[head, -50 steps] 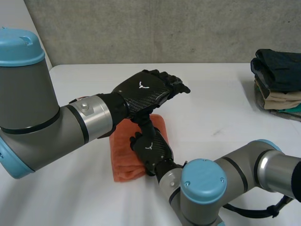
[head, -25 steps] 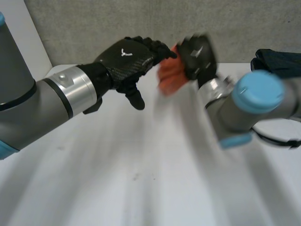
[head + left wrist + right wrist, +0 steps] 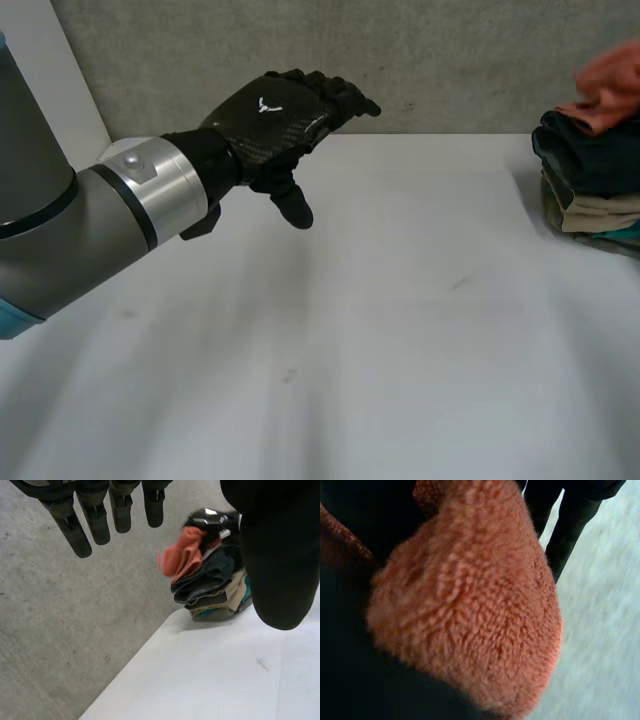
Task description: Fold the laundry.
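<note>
Right wrist view shows my right hand point(image 3: 572, 515) clamped round the folded orange towel point(image 3: 470, 605), carried over the stack of folded clothes point(image 3: 590, 170) for placement, while my left hand point(image 3: 285, 110) hangs open above the desk point(image 3: 400, 330), clear of the transfer.

one orange towel point(image 3: 611, 84), one clothes stack point(image 3: 592, 170)

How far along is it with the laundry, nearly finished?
Done: a stack of folded clothes sits at the right edge of the table. In hand: the right hand holds an orange towel above that stack, while the left hand hangs open. Left: laying the towel on the stack and letting go.
</note>
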Motion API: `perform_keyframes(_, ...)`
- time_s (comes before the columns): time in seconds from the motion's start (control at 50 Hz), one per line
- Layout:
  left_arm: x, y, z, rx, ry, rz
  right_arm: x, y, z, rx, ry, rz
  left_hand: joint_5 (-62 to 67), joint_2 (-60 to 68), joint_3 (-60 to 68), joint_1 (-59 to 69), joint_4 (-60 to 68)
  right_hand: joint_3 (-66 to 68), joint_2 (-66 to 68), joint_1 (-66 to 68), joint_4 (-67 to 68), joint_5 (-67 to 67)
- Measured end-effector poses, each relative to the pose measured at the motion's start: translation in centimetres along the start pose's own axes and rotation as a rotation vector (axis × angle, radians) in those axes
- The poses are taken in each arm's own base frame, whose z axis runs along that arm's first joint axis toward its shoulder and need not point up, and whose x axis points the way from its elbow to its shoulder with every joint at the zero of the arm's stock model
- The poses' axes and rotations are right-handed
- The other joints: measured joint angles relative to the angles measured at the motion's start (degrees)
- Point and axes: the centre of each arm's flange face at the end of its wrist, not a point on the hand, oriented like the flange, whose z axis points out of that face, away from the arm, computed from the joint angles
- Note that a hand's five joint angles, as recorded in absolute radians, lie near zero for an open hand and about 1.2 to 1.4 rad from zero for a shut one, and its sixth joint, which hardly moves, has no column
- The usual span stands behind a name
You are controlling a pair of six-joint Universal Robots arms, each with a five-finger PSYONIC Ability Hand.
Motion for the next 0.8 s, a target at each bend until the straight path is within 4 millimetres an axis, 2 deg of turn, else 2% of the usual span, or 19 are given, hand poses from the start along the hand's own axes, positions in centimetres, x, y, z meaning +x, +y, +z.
perform_keyframes(0.02,0.1,0.2,0.0,-0.006,0.002,-0.002,0.7,2.1,-1.2,-0.040,-0.017,0.022,0.0,0.0,0.0,0.0,0.0,0.0,0.0,0.0,0.0,0.0)
perform_keyframes(0.04,0.1,0.3,0.0,-0.008,0.003,-0.003,0.9,2.7,-1.6,-0.050,-0.021,0.027,0.0,0.0,0.0,0.0,0.0,0.0,0.0,0.0,0.0,0.0)
perform_keyframes(0.08,0.2,0.7,0.0,-0.019,0.006,-0.008,1.8,6.0,-3.8,-0.113,-0.049,0.064,0.0,0.0,0.0,0.0,0.0,0.0,0.0,0.0,0.2,0.0)
perform_keyframes(0.12,0.3,1.0,0.0,-0.028,0.008,-0.013,2.2,7.7,-5.0,-0.144,-0.064,0.083,0.0,0.0,0.0,0.0,0.0,0.2,0.0,0.0,0.6,0.0)
perform_keyframes(0.2,0.5,1.5,-0.1,-0.043,0.011,-0.021,2.7,10.0,-6.7,-0.181,-0.081,0.107,0.0,0.0,0.0,0.0,0.0,0.3,0.0,0.0,0.9,0.0)
perform_keyframes(0.3,0.6,1.7,-0.2,-0.052,0.013,-0.026,2.9,10.6,-7.3,-0.194,-0.085,0.119,0.0,0.0,0.0,0.0,0.0,-0.8,-0.9,-0.5,-0.3,-0.8)
perform_keyframes(0.32,0.6,1.8,-0.2,-0.052,0.013,-0.026,2.9,10.5,-7.2,-0.193,-0.084,0.124,0.0,0.0,0.0,0.0,0.0,-6.8,-6.4,-0.5,-5.8,-4.2)
perform_keyframes(0.34,0.6,1.7,-0.2,-0.052,0.012,-0.026,3.0,10.0,-7.0,-0.190,-0.082,0.130,0.0,0.0,0.0,0.0,0.0,-20.1,-21.1,-7.2,-20.3,-13.4)
perform_keyframes(0.38,0.6,1.7,-0.2,-0.050,0.011,-0.025,3.1,9.5,-6.7,-0.185,-0.080,0.134,0.0,0.0,0.0,0.0,0.0,-30.5,-30.8,-18.2,-30.7,-19.9)
perform_keyframes(0.4,0.6,1.6,-0.2,-0.048,0.010,-0.024,3.2,8.8,-6.5,-0.179,-0.077,0.137,0.0,0.0,0.0,0.0,0.0,-40.6,-40.8,-29.0,-40.9,-25.1)
perform_keyframes(0.46,0.6,1.3,-0.3,-0.041,0.009,-0.021,3.4,6.7,-5.9,-0.165,-0.069,0.142,0.0,0.0,0.0,0.0,0.0,-54.2,-53.0,-44.1,-55.2,-40.7)
perform_keyframes(0.52,0.7,1.0,-0.4,-0.033,0.011,-0.018,3.5,5.1,-5.6,-0.157,-0.064,0.143,0.0,0.0,0.0,0.0,0.0,-54.7,-53.2,-44.2,-55.9,-45.0)
perform_keyframes(0.54,0.8,0.8,-0.4,-0.030,0.014,-0.017,3.6,3.8,-5.4,-0.153,-0.060,0.143,0.0,0.0,0.0,0.0,0.0,-54.7,-53.2,-44.2,-55.9,-46.9)
perform_keyframes(0.64,1.5,0.2,-0.5,-0.013,0.029,-0.012,3.7,0.3,-5.2,-0.160,-0.051,0.152,0.0,0.0,0.0,0.0,0.0,-54.7,-53.2,-44.2,-55.9,-47.8)
perform_keyframes(0.76,2.2,-0.5,-0.8,0.003,0.043,-0.010,3.9,-2.7,-5.8,-0.228,-0.026,0.192,0.0,0.0,0.0,0.0,0.0,-54.7,-53.2,-44.2,-55.9,-47.8)
perform_keyframes(0.8,2.3,-0.9,-0.9,0.012,0.044,-0.010,4.7,-3.9,-6.4,-0.277,0.006,0.200,0.0,0.0,0.0,0.0,0.0,-54.7,-53.2,-44.2,-55.9,-47.8)
